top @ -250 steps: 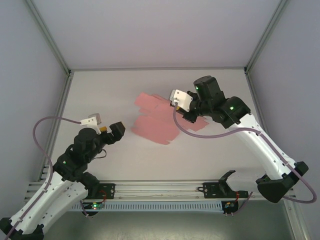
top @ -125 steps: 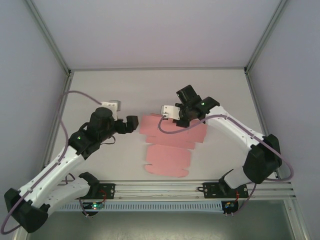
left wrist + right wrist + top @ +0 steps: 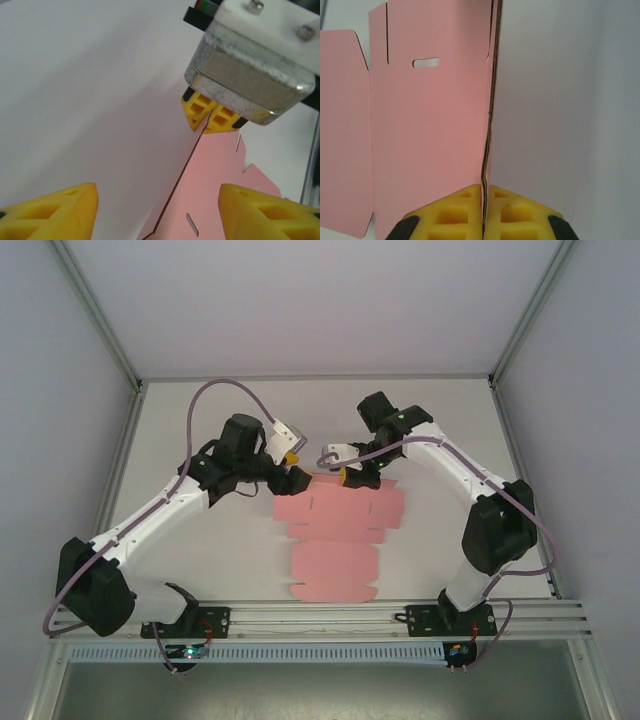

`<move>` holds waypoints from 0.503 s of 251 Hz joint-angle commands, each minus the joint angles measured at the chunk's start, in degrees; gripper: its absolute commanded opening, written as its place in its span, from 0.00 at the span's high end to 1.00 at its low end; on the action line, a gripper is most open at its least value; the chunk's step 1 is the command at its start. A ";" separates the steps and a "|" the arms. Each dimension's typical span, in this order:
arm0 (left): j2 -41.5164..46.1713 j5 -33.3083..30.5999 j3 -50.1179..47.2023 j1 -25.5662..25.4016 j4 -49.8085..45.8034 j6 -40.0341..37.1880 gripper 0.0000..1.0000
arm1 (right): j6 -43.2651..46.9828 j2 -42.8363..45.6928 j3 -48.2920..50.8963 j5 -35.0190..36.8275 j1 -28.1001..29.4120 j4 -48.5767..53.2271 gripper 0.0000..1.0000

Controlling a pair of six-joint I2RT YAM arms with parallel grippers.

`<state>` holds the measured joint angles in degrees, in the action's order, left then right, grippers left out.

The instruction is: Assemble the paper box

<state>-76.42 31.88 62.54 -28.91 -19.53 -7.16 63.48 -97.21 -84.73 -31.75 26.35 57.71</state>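
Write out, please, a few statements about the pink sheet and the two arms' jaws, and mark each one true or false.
1. The paper box is a flat, unfolded pink sheet on the table. True.
2. The right jaws stand open, clear of the sheet. False: they are shut on the sheet's far edge.
3. The left jaws stand apart, closed on nothing. True.
4. The sheet is plain, with no openings cut in it. False: a small slot is cut through it.
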 commanded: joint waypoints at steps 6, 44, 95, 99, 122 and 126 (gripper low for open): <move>-0.89 7.36 1.33 0.56 -0.12 -5.03 0.41 | 1.81 -0.20 -2.54 -7.15 -1.51 3.13 1.00; -3.59 7.32 3.45 0.56 0.73 -2.60 0.60 | 1.27 -0.97 -3.52 -7.26 -1.65 4.75 1.00; -4.26 5.06 4.52 0.44 4.07 1.99 0.84 | -0.84 -2.11 -3.69 -6.32 -1.70 4.53 1.00; -4.32 4.74 4.47 0.38 4.14 2.10 0.87 | -1.09 -2.19 -3.82 -6.25 -1.65 4.44 1.00; -4.35 4.52 4.34 0.08 3.47 1.81 0.94 | -4.80 -2.25 -3.70 -5.23 -1.90 1.69 1.00; -4.29 4.40 4.34 0.00 3.45 1.91 0.94 | -5.64 -2.30 -3.78 -5.00 -1.87 0.99 1.00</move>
<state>-80.86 36.91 65.39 -28.75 -19.22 -7.03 62.50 -98.61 -87.29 -36.05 24.49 60.27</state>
